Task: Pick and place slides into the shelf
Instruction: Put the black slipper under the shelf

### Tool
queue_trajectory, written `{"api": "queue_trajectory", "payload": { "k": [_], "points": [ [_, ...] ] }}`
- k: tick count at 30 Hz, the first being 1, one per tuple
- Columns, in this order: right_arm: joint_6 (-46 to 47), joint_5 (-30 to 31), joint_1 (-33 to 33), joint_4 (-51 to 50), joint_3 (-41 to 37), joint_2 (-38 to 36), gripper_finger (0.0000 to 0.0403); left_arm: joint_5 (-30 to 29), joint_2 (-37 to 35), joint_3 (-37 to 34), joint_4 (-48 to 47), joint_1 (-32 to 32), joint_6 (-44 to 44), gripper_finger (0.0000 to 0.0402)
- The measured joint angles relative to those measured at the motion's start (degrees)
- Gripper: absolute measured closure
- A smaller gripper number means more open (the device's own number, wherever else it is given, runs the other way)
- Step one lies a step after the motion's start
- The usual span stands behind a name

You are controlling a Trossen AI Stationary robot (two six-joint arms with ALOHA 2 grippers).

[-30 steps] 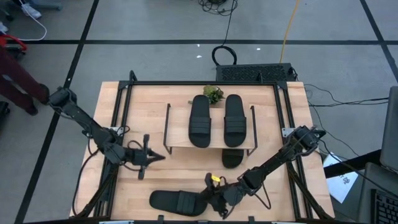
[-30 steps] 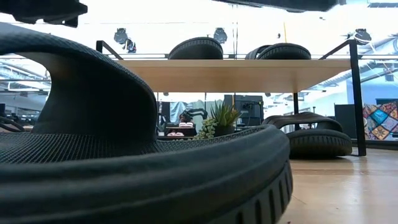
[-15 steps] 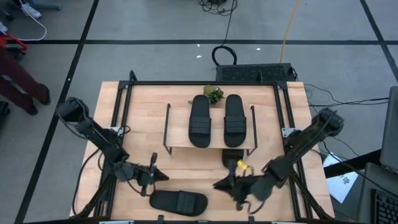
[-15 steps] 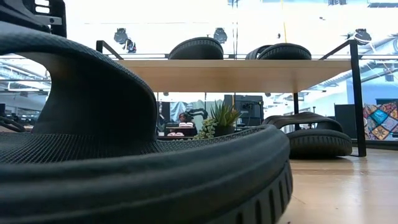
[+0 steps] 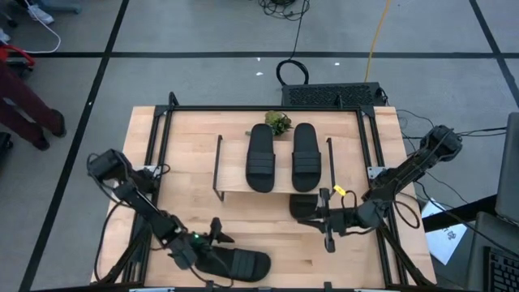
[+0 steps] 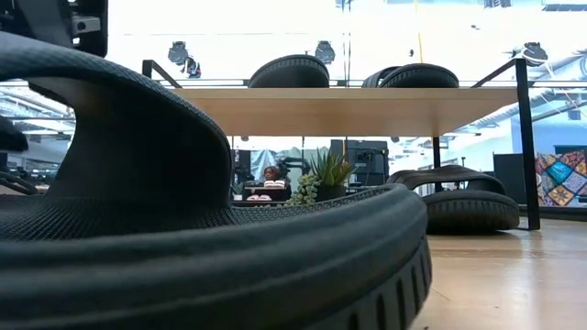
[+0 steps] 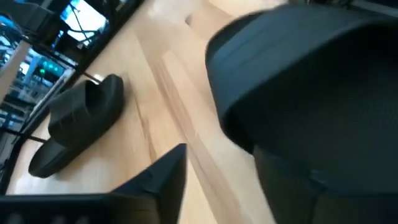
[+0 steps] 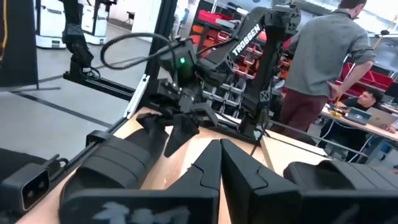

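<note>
Two black slides (image 5: 259,158) (image 5: 306,158) lie side by side on the shelf's wood board (image 5: 235,182). A third slide (image 5: 303,206) rests on the table under the board, its near end sticking out. A fourth slide (image 5: 237,264) lies flat by the table's near edge and fills the low view (image 6: 183,238). My left gripper (image 5: 217,234) hovers open just off that slide's far-left side. My right gripper (image 5: 324,221) hangs shut and empty right of the third slide, its fingers (image 8: 211,163) pointing toward the table's left.
A small green plant (image 5: 278,122) stands at the shelf's far edge. A black frame (image 5: 162,122) runs around the table. Bare wood lies between the near slide and the shelf. People stand beyond the table (image 8: 323,56) (image 5: 24,105).
My left gripper has gone down toward the table's near edge and right, up to the near slide, and its fingers have spread open. My right gripper has drawn away from that slide, up and toward the table's right and far side, and has shut. The slide stays put.
</note>
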Motion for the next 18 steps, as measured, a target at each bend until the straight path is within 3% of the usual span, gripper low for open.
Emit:
{"api": "queue_trajectory", "payload": {
  "k": [8,18],
  "points": [
    [0.73,0.07,-0.29,0.01,0.00,0.15,0.0403,0.77,2.64,4.09,-0.33,0.01,5.33,0.0110],
    [3.32,-0.04,-1.87,-1.51,-0.02,0.17,0.0403,8.68,2.99,4.39,6.99,1.55,12.53,0.0092]
  ]
}}
